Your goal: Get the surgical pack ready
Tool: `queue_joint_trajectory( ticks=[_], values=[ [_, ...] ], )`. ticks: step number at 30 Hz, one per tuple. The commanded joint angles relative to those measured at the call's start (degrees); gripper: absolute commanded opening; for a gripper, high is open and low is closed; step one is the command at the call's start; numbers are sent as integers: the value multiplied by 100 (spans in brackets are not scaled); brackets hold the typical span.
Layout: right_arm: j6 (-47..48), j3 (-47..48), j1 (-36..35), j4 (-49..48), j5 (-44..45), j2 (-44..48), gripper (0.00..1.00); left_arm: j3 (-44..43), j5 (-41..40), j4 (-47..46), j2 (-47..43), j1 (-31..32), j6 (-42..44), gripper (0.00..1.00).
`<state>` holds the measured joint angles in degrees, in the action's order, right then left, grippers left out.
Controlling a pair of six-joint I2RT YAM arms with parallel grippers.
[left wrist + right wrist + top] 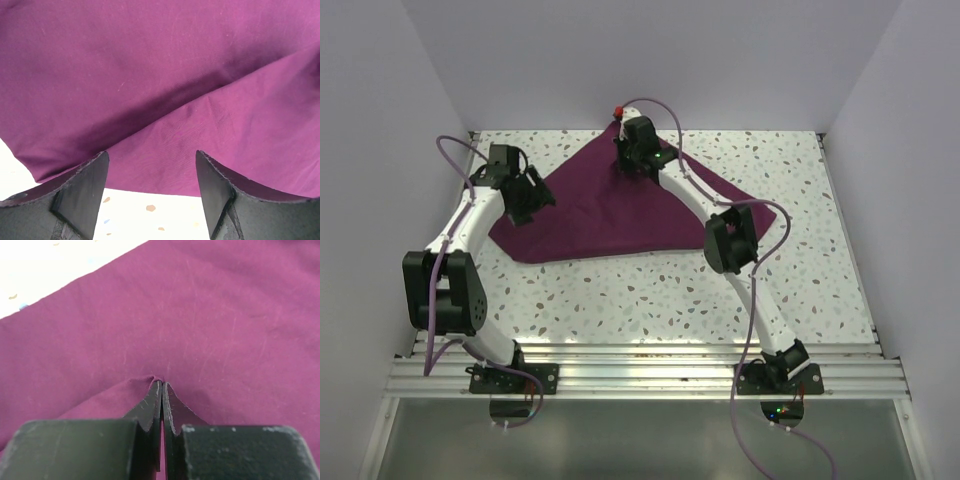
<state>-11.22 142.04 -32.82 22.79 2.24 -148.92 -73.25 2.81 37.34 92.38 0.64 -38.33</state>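
Top view: we are finding the cloth [610, 215] lying folded into a triangle on the table [670, 290], left claw [538, 196] at its left edge, right claw [628, 162] at its far corner.
Left wrist: jaws standing apart above the cloth's edge.
Right wrist: jaws are clamping a cloth pucker.

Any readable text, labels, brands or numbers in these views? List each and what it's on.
None readable.
Purple cloth: plain, no print or tag in view.
Table: speckle pattern only.
Left gripper and right gripper: plain black, no markings.
Arm housings in the top view: too small to tell any labels.
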Motion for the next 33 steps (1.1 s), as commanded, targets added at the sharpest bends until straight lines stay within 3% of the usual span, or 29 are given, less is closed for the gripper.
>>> queue_joint_trajectory(
  ticks=[1, 7, 24, 33],
  values=[
    [-134, 34, -5, -91, -13, -110, 0, -58, 36, -131, 52, -56, 124, 73],
    [-284, -203, 3, 173, 57, -225, 0, -128, 88, -104, 105, -56, 159, 74],
    [-398, -616, -14, 657, -171, -234, 0, -479, -210, 80, 448, -855, 317, 76],
    [-425, -1565, -216, 472, -207, 223, 0, -769, -237, 177, 755, -1295, 335, 77]
  ],
)
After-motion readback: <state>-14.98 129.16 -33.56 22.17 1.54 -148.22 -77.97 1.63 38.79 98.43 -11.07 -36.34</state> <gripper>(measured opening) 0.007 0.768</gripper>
